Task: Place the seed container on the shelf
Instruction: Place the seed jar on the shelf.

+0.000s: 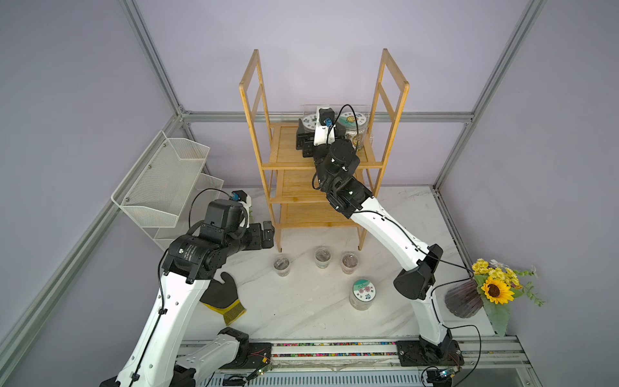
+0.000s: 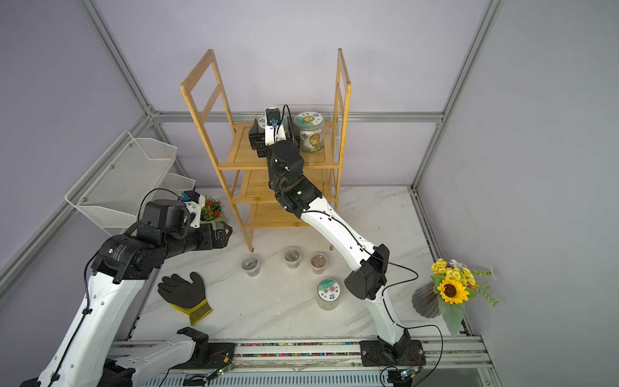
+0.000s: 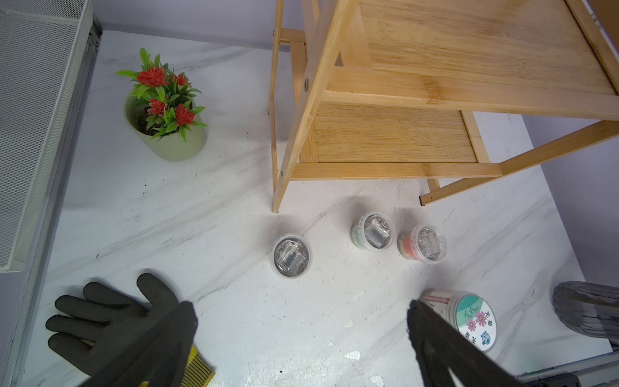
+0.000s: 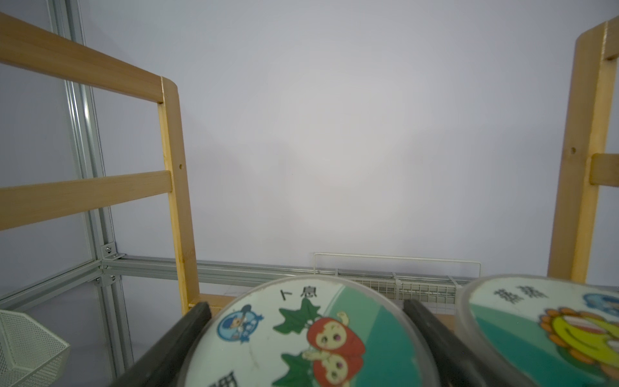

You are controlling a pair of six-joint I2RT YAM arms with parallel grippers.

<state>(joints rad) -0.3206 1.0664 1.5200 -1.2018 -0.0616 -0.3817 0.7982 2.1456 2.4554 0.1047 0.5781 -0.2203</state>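
From where I stand the job looks nearly done. The right claw (image 4: 305, 306) has reached in over the top tier of the shelf (image 1: 284, 165), and the seed container (image 4: 294, 341), the one with the strawberry picture on its lid, sits between its two dark fingers (image 4: 187, 331). They press in on either side of the lid, so the claw is closed around the container and has not let go. The container is towards the back of that top tier, just beside a sunflower-lidded jar (image 2: 308, 132) that already stands there on the slats. The wrist hides the container's base in both top views, so I cannot tell whether it is resting on the wood or held a little above it. What seems left is to settle it, spread the fingers and draw the arm back out between the side frames without nudging the neighbouring jar, which is very close to one finger. The left claw (image 3: 301, 306) hangs wide and empty over the bench (image 1: 301, 318), near the shelf's front leg. A flower-lidded jar (image 1: 363, 293) and three small tubs (image 1: 322, 257) stand on the bench in front of the shelf, untouched.
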